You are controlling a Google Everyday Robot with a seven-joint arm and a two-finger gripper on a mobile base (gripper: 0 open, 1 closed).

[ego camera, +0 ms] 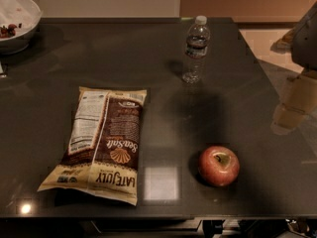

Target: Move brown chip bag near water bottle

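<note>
The brown chip bag (pixel 101 143) lies flat on the dark table (pixel 148 58) at the front left, with its white nutrition panel up and the "Late July Sea Salt" lettering upside down to me. The water bottle (pixel 196 48) stands upright at the back, right of centre, well apart from the bag. My gripper (pixel 291 108) hangs at the right edge of the camera view, over the table's right side. It is far from the bag and holds nothing that I can see.
A red apple (pixel 219 165) sits at the front right, below the bottle. A white bowl (pixel 15 19) with some food stands at the back left corner. The table's right edge runs diagonally under the arm, with light floor beyond.
</note>
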